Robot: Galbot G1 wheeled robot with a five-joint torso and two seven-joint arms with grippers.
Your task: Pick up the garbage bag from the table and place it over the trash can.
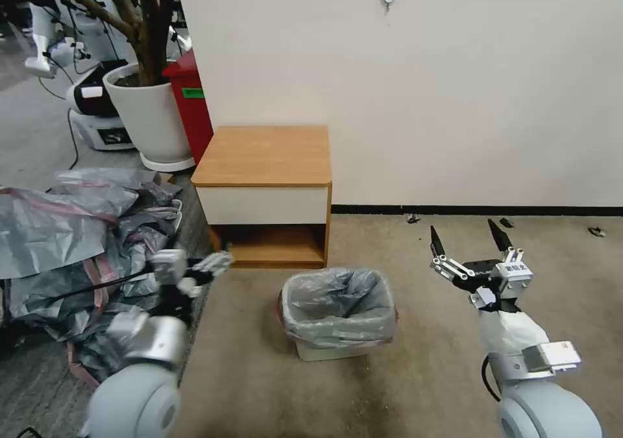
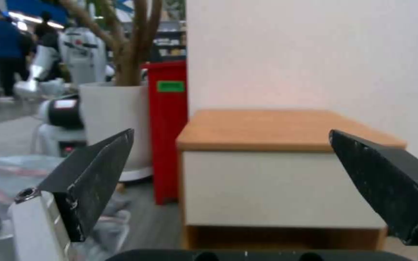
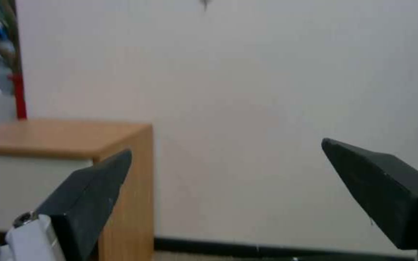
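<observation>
The grey translucent garbage bag [image 1: 337,305] lines the cream trash can [image 1: 329,351], its pinkish rim folded over the can's edge. The can stands on the carpet just in front of the table [image 1: 263,156], whose wooden top is bare. My left gripper [image 1: 219,263] hovers left of the can, near the table's lower shelf. In the left wrist view this gripper [image 2: 232,132] is open and empty, facing the table [image 2: 286,127]. My right gripper [image 1: 462,226] is raised to the right of the can, open and empty. In the right wrist view it [image 3: 226,145] faces the wall beside the table [image 3: 49,134].
A heap of grey bags [image 1: 71,243] lies on the floor at the left. A white plant pot [image 1: 152,113] and a tall red bin [image 1: 195,107] stand behind the table's left side. The white wall with a black baseboard [image 1: 474,209] closes off the back.
</observation>
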